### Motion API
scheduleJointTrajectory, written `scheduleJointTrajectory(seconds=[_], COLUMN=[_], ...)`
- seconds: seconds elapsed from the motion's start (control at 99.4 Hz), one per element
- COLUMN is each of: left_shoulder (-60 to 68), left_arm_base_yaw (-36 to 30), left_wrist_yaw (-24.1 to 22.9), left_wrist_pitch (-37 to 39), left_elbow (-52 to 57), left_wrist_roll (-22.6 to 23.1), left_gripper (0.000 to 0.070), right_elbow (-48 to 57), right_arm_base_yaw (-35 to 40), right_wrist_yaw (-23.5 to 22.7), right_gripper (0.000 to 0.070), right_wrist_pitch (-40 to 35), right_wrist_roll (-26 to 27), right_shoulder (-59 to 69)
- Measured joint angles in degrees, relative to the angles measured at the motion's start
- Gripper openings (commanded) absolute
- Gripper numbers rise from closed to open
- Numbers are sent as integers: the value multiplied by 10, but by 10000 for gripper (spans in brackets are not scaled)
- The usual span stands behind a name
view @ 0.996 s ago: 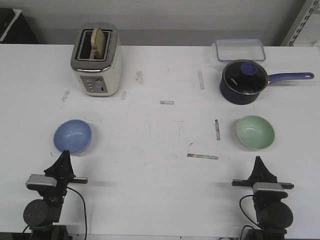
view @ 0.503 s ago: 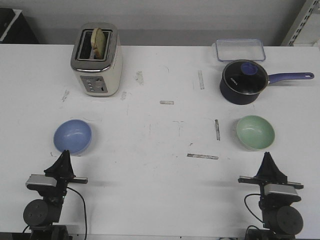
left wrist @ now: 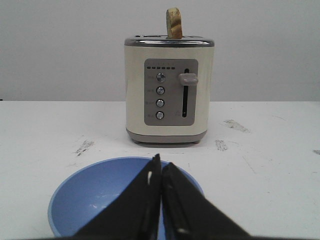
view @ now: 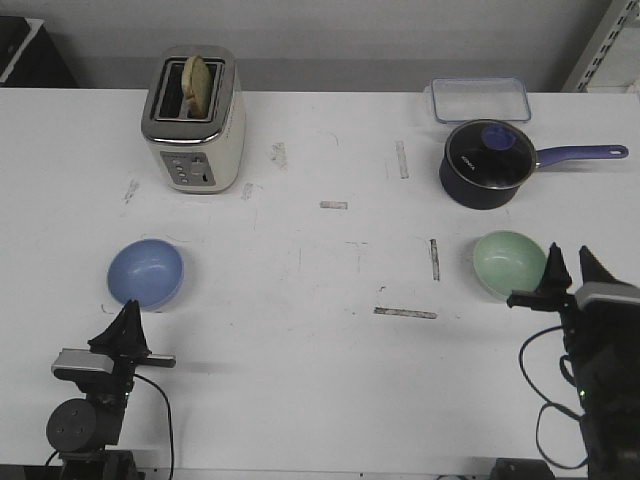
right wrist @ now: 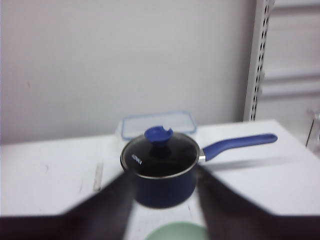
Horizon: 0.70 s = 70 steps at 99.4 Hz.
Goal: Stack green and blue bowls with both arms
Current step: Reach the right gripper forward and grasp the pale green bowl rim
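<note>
The blue bowl (view: 146, 274) rests on the table's left side, right in front of my left gripper (view: 128, 318). In the left wrist view this bowl (left wrist: 95, 197) lies just beyond and under the tips of the left gripper (left wrist: 161, 164), which is shut and empty. The green bowl (view: 505, 262) sits on the right. My right gripper (view: 570, 266) hangs open at that bowl's right rim, raised off the table. The right wrist view is blurred and shows the right gripper (right wrist: 164, 175) spread wide, with only the green bowl's (right wrist: 177, 233) far edge low between the fingers.
A cream toaster (view: 194, 122) holding a slice of bread stands at the back left. A dark navy saucepan (view: 486, 163) with a glass lid and long handle sits just behind the green bowl. A clear plastic container (view: 480, 99) lies behind the pan.
My right arm has risen and moved forward and to the right, up to the green bowl's right rim, and its fingers have opened. The left arm and both bowls have not moved.
</note>
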Motion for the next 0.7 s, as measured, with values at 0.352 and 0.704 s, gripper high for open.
scheduleJointTrajectory(seconds=[0.352,0.704], left_shoulder=[0,0], left_arm_base_yaw=[0,0], left_wrist_yaw=[0,0], left_wrist_pitch=[0,0], left_elbow=[0,0], left_wrist_roll=[0,0], left_gripper=[2,2], right_elbow=[142,142], right_arm_base_yaw=[-104,-183], right_wrist_yaw=[-67,-93], right_gripper=[504,501], right_wrist_pitch=[-171,-242], right_wrist_roll=[-21,-102], right_shoulder=[230,415])
